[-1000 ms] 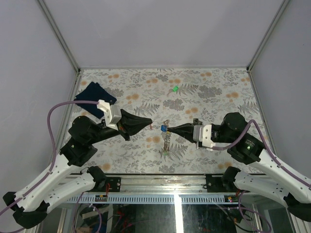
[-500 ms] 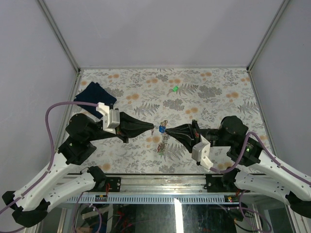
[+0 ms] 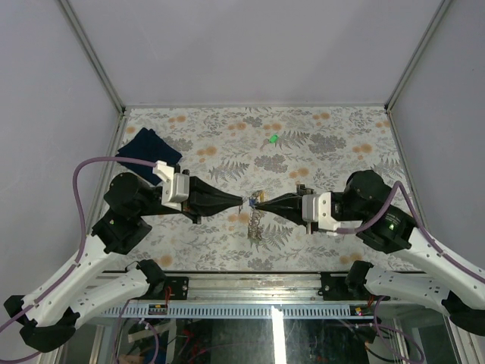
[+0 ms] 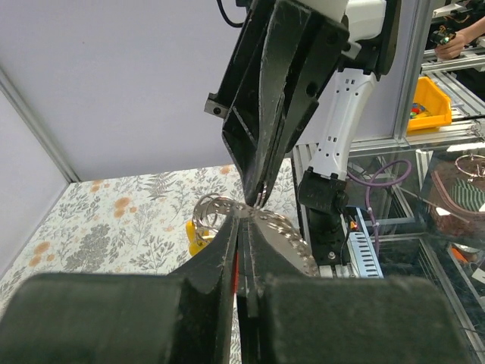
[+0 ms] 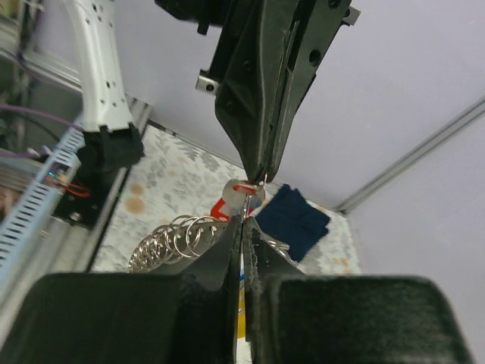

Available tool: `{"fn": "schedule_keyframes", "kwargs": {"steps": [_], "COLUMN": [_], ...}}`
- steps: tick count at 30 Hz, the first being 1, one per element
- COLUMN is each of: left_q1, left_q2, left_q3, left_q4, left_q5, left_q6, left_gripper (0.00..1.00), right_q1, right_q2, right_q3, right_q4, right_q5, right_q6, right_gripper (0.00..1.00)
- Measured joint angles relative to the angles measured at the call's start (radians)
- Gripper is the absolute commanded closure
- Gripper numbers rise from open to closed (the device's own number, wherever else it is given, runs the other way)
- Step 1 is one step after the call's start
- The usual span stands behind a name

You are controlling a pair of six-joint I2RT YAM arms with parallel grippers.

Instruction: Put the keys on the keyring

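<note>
Over the middle of the table my left gripper (image 3: pixel 242 201) and right gripper (image 3: pixel 258 201) meet tip to tip. The left gripper (image 4: pixel 244 220) is shut on a small key with a red tag (image 5: pixel 244 189). My right gripper (image 5: pixel 243 218) is shut on the silvery keyring (image 4: pixel 211 208), whose chain of small rings (image 5: pixel 170 239) dangles in the air. A yellow tag (image 4: pixel 195 236) hangs below the ring, and slivers of blue and yellow show between the right jaws. One green-tagged key (image 3: pixel 271 139) lies alone further back.
A dark blue folded cloth (image 3: pixel 148 152) lies at the back left. The flowered table surface (image 3: pixel 341 144) is walled by white panels on three sides. Both arms' bases stand on the metal rail along the near edge (image 3: pixel 250 284).
The left gripper has moved right and slightly nearer, closing the gap to the right gripper's tip. The right wrist rolled over and back. Both stayed shut.
</note>
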Motion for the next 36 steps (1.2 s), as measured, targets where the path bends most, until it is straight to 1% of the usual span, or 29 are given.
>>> {"fn": "schedule_keyframes", "kwargs": {"steps": [5,9,13,21,28,32,36], "left_q1": [0.0,0.0,0.0,0.0,0.0,0.0,0.0], "left_q2": [0.001,0.001,-0.001,-0.002,-0.002,-0.002,-0.008], "left_q3": [0.0,0.0,0.0,0.0,0.0,0.0,-0.002], "left_q4": [0.004,0.013,0.023,0.057,0.068,0.068,0.072], "left_q5": [0.006,0.014,0.037,0.122,0.171,0.178,0.149], "left_q6": [-0.004,-0.016,-0.029,-0.061,-0.076,-0.079,-0.088], "left_gripper": [1.0,1.0,1.0,1.0,1.0,1.0,1.0], "right_q1": [0.001,0.001,0.001,0.002,0.002,0.002,0.002], "right_q2": [0.012,0.011,0.022,0.045,0.045,0.058,0.097], "right_q3": [0.018,-0.034,-0.056,-0.056,-0.056,-0.054,-0.007], "right_q4": [0.014,0.098,0.146,0.252,0.299,0.288,0.203], "right_q5": [-0.041,-0.081,-0.119,-0.205,-0.217,-0.222,-0.233], "right_q6": [0.184,0.3,0.38,0.483,0.523,0.536,0.54], "right_gripper": [1.0,1.0,1.0,1.0,1.0,1.0,1.0]}}
